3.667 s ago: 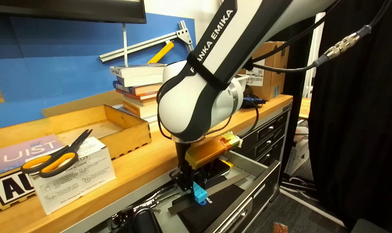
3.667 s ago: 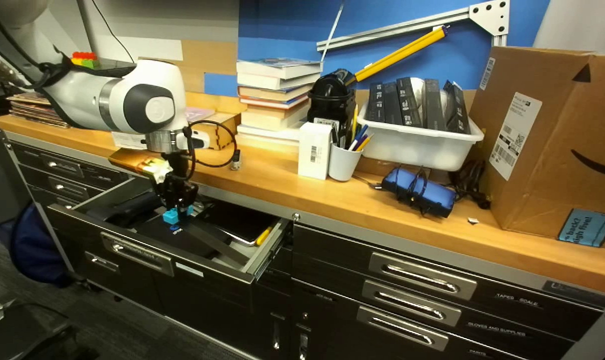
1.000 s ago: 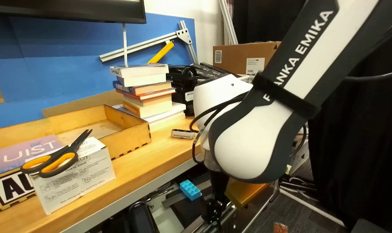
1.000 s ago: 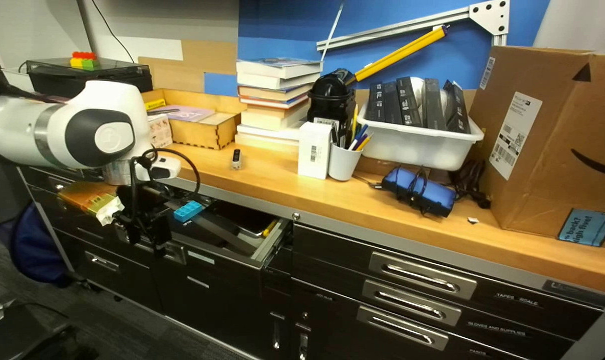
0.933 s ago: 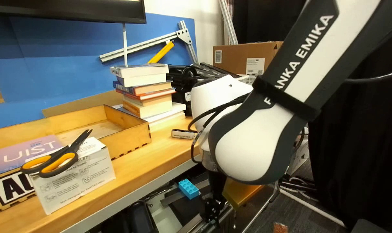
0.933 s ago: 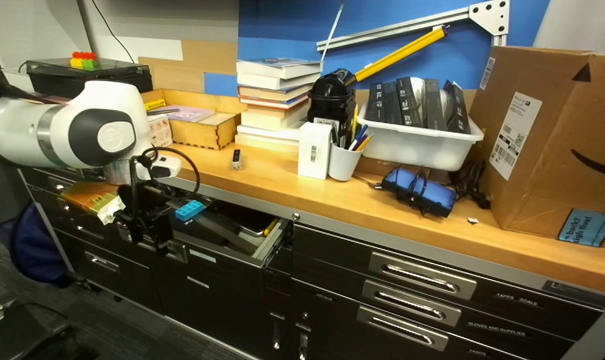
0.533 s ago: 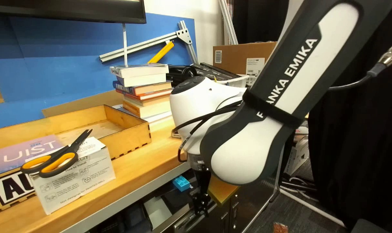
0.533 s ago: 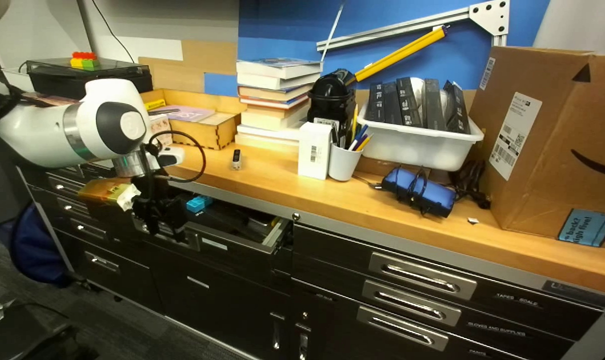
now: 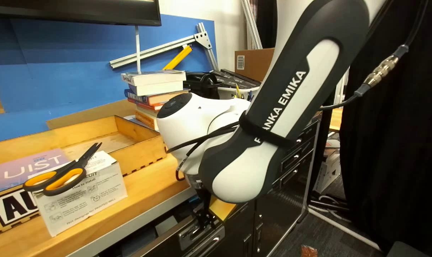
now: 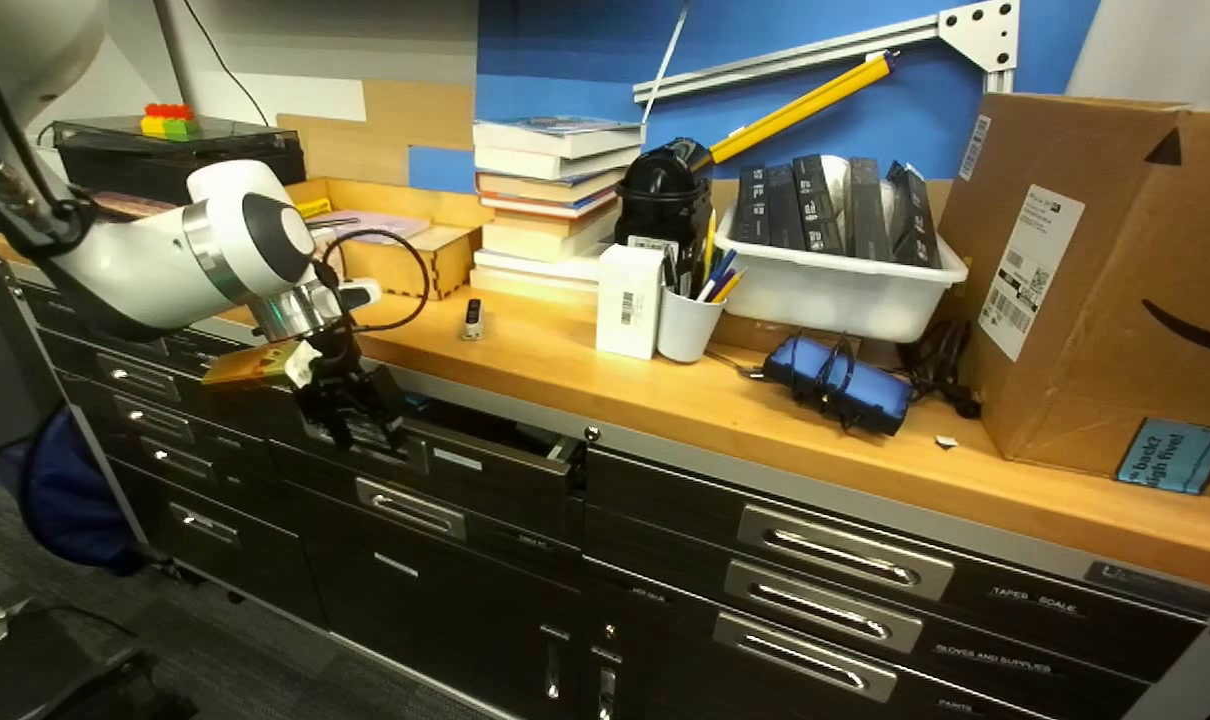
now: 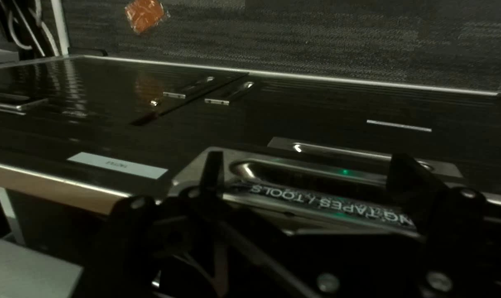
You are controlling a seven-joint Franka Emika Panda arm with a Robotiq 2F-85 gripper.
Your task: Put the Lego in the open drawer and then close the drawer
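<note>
The drawer (image 10: 510, 490) stands partly open, its front a short way out from the cabinet. Within its dark gap only a sliver of the blue Lego (image 10: 417, 401) shows; the bench edge and drawer front hide the rest. In both exterior views my gripper (image 10: 368, 432) is outside, at the drawer's front by the handle. The wrist view shows its black fingers (image 11: 212, 171) spread wide across the silvery handle plate (image 11: 316, 202), with nothing gripped between them. Whether the fingertips touch the drawer front cannot be told.
Just below is another drawer handle (image 10: 410, 510). The wooden bench top (image 10: 545, 370) overhangs the drawer gap. On it are a stack of books (image 10: 545, 200), a wooden tray (image 9: 144, 153), and a white box (image 9: 84, 200) with scissors. A narrower drawer column (image 10: 150, 420) adjoins.
The gripper, earlier around the Lego inside the drawer, let go and came out to the front. Over the last second the drawer slid inward, the gripper moving along with it.
</note>
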